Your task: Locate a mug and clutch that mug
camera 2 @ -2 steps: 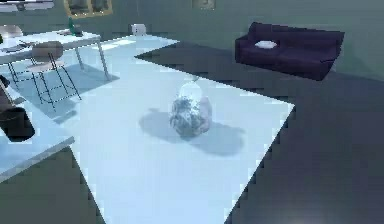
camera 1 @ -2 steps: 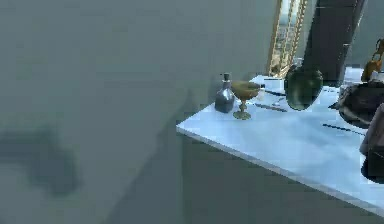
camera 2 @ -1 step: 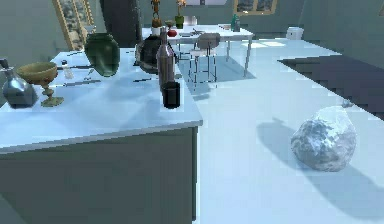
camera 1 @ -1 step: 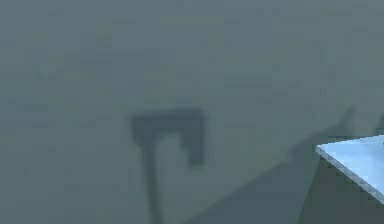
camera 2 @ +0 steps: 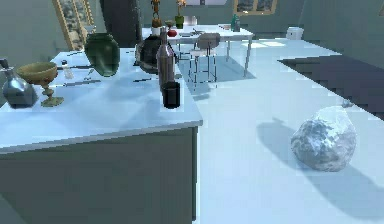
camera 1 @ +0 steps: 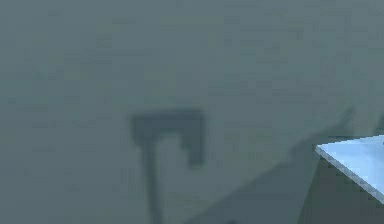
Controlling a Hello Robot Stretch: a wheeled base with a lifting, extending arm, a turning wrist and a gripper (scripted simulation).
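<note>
you're looking at a counter [camera 2: 90,120] with a pale blue top and a grey front, filling the lower left of the arm side view. near its right end stands a small dark cup [camera 2: 172,94], upright. it is the likeliest mug you have here, though you can't make out a handle. it sits just in front of a tall dark bottle [camera 2: 165,52], so close that you can't tell whether the two touch.

further left on the counter you have a dark green vase. then comes a gold goblet [camera 2: 42,80], and at the view's left edge a grey kettle [camera 2: 14,88]. a dark round pan [camera 2: 148,55] shows behind the bottle.

beyond the counter a white table [camera 2: 228,33] stands with a stool [camera 2: 206,44] by it and a few small things on top, too small to name. on the pale floor at the view's right lies a crinkled whitish ball [camera 2: 324,138], well apart from the counter. a dark rug [camera 2: 340,72] lies behind it.

in the forward view you face a plain grey-green wall [camera 1: 150,60]. the corner of a pale worktop [camera 1: 355,158] pokes in at the lower right.

as for the gripper, you cannot tell its state from these views.
</note>
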